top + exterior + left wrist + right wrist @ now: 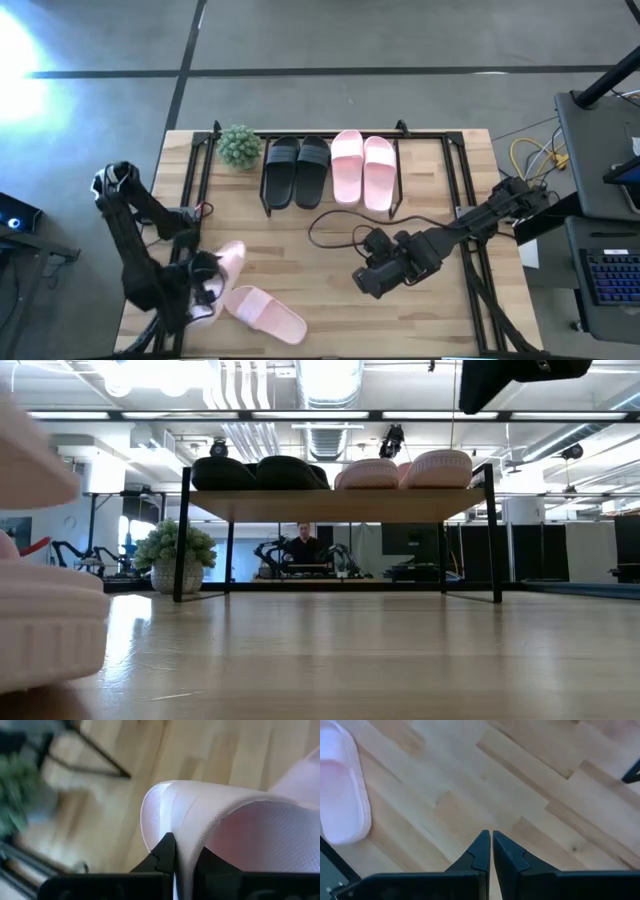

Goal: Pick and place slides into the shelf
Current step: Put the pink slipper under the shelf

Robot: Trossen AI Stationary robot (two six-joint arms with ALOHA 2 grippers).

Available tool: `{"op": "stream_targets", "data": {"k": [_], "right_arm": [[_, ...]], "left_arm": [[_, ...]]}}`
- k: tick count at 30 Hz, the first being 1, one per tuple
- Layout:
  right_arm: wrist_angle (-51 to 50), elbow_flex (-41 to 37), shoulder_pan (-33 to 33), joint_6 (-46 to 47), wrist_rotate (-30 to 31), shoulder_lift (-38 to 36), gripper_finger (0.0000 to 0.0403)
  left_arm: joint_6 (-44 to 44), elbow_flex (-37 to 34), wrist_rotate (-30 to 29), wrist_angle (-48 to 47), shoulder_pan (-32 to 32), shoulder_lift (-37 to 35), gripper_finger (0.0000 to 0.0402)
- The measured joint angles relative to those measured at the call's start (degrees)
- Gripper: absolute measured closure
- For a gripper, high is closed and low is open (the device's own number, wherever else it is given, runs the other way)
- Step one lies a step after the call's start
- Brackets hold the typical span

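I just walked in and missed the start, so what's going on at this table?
A two-armed robot is putting slides on a low shelf. Two black slides and two pink slides already sit side by side on its top. The left gripper has closed on the strap of another pink slide at the table's near left corner. A sixth slide lies flat beside it. The right gripper hangs shut and empty over bare table.

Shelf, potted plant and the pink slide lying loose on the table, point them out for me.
shelf (340,505), low view, front edge of the wooden top.
potted plant (239,146), high view, middle of the leaves.
loose pink slide (265,313), high view, middle of its strap.
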Motion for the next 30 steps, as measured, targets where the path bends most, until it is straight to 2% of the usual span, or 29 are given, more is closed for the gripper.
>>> {"op": "stream_targets", "data": {"k": [6, 9, 13, 18, 25, 30], "right_arm": [[0.0, 0.0, -0.8, 0.2, 4.2, -2.1, 0.0390], [-0.2, 0.1, -1.2, 0.2, 5.2, -3.4, 0.0390], [-0.7, 0.1, -1.3, 0.2, 6.7, -5.2, 0.0390], [-3.5, 0.1, -1.3, 0.2, 8.2, -7.5, 0.0390], [-6.4, 0.1, -1.3, 0.1, 10.6, -9.0, 0.0390], [-8.2, 0.1, -1.3, -0.3, 10.6, -9.0, 0.0390]], "left_arm": [[25.8, 3.0, -2.9, 8.6, 17.6, 1.5, 0.0401], [36.3, 3.4, -2.6, 18.1, 25.7, 2.9, 0.0401], [49.2, 4.1, -2.2, 30.4, 32.3, 5.0, 0.0401], [57.7, 3.5, 0.9, 38.6, 38.9, 9.6, 0.0401], [61.2, 4.2, -4.4, 45.5, 44.8, 18.8, 0.0401], [61.9, 5.5, -9.6, 46.7, 46.4, 25.3, 0.0397]]}}
